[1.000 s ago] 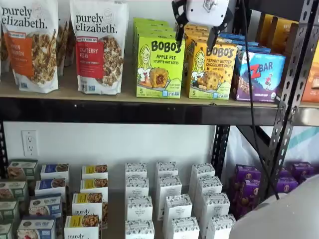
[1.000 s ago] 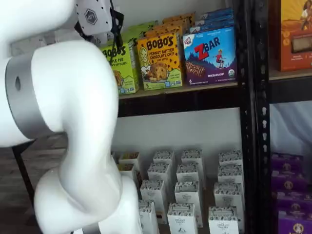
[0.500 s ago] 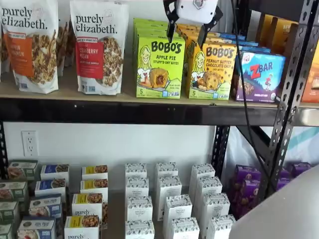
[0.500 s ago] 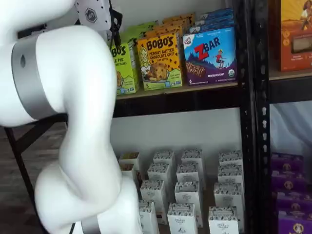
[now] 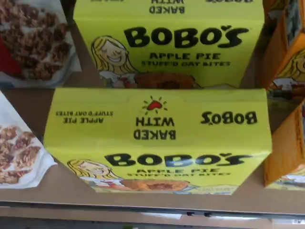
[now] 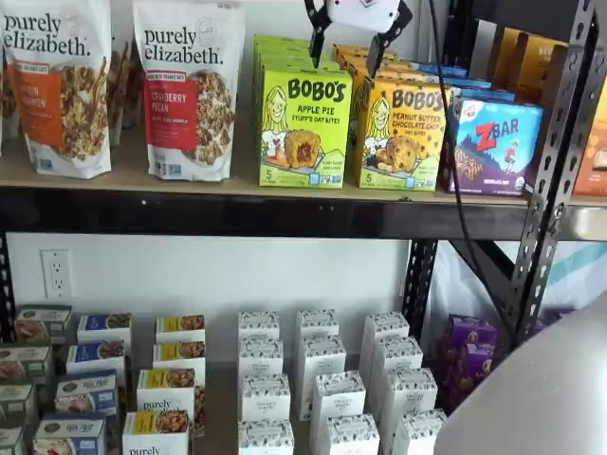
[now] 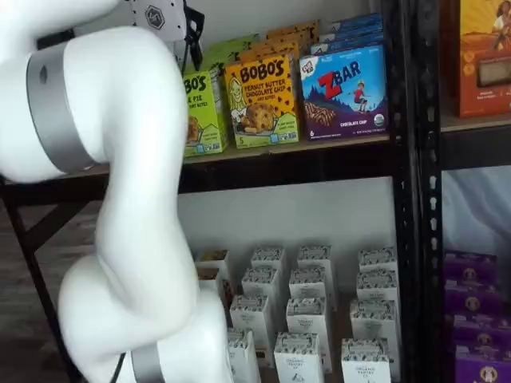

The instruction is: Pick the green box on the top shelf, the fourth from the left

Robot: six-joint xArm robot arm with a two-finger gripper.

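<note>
Wrist view first: we're looking straight down on the green box [image 5: 157, 126], its lid lettering and front face both readable. Another identical carton [image 5: 167, 43] stands right behind it, and granola bags [image 5: 21, 152] sit off to one side.

In a shelf view, the hand [image 6: 344, 55] hangs from the upper edge just above the green box [image 6: 304, 126], its two black fingers [image 6: 314, 38] spread apart with a clear gap and nothing between them. The box stands at the front of the top shelf [image 6: 237, 213], between a Purely Elizabeth bag [image 6: 187, 85] on its left and the yellow-orange Bobo's box [image 6: 402, 133] on its right.

In a shelf view, the white arm [image 7: 120, 159] covers the left part of the green box [image 7: 204, 112]; we can't really see the fingers here.
</note>
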